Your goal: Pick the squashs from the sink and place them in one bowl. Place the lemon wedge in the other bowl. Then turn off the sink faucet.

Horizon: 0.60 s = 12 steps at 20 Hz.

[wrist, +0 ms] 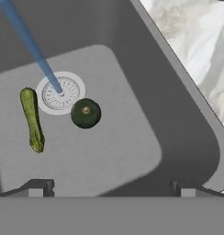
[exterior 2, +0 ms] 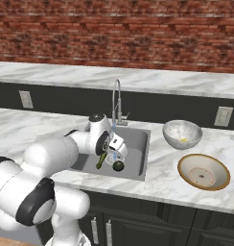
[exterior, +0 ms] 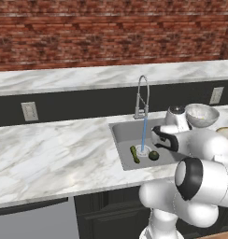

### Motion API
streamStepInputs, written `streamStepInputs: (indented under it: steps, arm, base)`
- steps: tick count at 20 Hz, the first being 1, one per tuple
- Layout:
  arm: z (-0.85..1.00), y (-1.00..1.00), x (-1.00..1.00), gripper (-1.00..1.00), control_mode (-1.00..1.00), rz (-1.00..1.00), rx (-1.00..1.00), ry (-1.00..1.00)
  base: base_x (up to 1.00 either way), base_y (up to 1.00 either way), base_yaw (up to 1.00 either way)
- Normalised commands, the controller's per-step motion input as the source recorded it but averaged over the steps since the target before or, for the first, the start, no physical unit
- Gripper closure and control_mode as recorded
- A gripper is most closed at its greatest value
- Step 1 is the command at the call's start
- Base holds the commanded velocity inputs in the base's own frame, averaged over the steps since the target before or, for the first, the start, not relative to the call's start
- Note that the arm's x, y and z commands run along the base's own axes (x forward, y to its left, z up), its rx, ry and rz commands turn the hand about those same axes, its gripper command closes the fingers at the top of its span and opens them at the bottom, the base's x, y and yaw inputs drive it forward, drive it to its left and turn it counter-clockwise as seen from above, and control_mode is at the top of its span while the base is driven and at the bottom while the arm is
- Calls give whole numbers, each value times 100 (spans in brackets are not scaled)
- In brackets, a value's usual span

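The hand (exterior 2: 115, 145) hung over the sink (wrist: 132, 151) with its fingers spread as wide as they go, holding nothing and touching nothing; in the hand view the two dark fingertips (wrist: 40, 187) stood far apart at the bottom, with bare basin floor between them. Both squashes lay on the floor of the basin, beyond the fingertips and toward the drain (wrist: 61, 94). The round dark squash (wrist: 86, 113) sat just beside the drain rim, upright with its stem end facing the camera, and was the nearer of the two to the hand's centre line. The slim squash (wrist: 32, 119) lay on the other side of the drain, its long axis running roughly along the hand's line of sight, so the fingers would likely span it across its width. The two were apart, not touching.

Water ran in a blue stream from the sink faucet (exterior: 142, 95) into the drain. On the worktop (exterior 2: 162, 173) to the right, the lemon wedge (exterior 2: 184, 140) already lay in the grey-white bowl (exterior 2: 182, 134), while the tan bowl (exterior 2: 204, 171) held no squash yet.
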Motion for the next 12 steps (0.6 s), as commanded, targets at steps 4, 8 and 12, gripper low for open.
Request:
streamStepInputs:
  steps: [4, 8, 12]
  arm:
    - [-42, 14, 25, -100, -100, 16, -1, 0]
    - [-36, 11, 29, -100, -100, 13, 0, 1]
    - [-31, 9, 28, -100, -100, 11, 0, 0]
  base:
    - [0, 0, 0]
    - [0, 0, 0]
    - [0, 0, 0]
